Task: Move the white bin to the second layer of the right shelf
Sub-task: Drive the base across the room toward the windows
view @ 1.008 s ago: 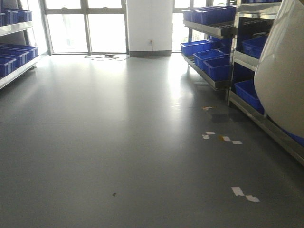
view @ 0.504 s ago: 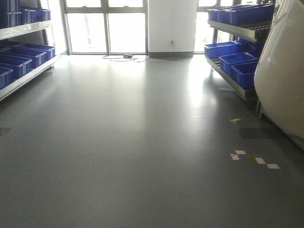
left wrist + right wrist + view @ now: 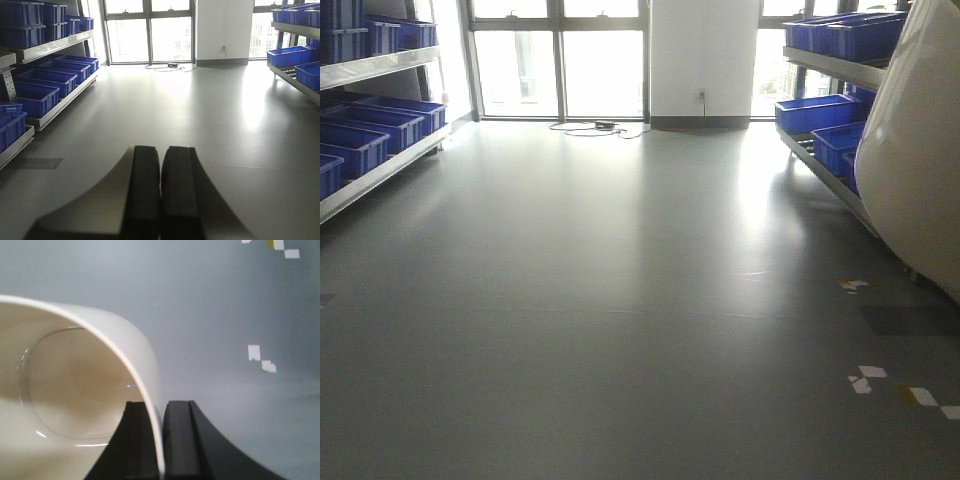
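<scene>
Front view, far left: left rack [image 3: 380,165] loaded with blue crates [image 3: 360,140]. Centre: bare grey floor [image 3: 620,300]. Upper right: right shelf [image 3: 830,68], also stocked with blue crates, its roller tracks too distant to make out, so second layer not singled out here.

Right edge of the front view: white bin [image 3: 920,150], held off the floor close to the camera, apart from the shelf.

Step in hand, as judged: transit toward the right shelf. For a clean result, swing the base slowly, keep the bin clear of the shelf rail, face the second layer squarely, and level the bin before release.

Left tool [image 3: 160,200]: aimed level down the room, pads pressed together, nothing between them.

Right tool [image 3: 161,440]: angled down toward the floor, clamped on the bin's wall at the rim, one pad inside and one outside.
</scene>
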Controlling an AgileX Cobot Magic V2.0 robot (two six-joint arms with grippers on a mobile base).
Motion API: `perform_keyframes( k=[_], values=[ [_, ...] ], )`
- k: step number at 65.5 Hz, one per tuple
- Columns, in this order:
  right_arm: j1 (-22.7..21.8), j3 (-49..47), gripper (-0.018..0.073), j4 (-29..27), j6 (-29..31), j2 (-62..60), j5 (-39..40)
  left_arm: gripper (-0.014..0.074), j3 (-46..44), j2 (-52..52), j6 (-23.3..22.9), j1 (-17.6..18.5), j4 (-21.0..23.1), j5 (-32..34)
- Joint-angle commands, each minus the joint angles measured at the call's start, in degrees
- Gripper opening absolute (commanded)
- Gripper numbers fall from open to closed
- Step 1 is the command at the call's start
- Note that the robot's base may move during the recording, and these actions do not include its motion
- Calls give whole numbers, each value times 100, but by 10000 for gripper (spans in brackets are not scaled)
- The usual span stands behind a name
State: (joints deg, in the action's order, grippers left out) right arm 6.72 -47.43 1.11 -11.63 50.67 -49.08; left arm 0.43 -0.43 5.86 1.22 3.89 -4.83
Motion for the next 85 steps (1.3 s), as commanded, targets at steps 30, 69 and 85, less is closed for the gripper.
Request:
perform_keyframes(
  k=[30, 69, 85],
  values=[
    [-27, -168, 57, 2, 24, -49, 379, 85, 211, -91, -15, -12, 35, 483],
    [-27, -168, 57, 2, 24, -49, 379, 85, 211, -91, -15, -12, 35, 483],
    [-27, -168, 57, 2, 24, -49, 379, 85, 211, -91, -15, -12, 35, 483]
  ],
)
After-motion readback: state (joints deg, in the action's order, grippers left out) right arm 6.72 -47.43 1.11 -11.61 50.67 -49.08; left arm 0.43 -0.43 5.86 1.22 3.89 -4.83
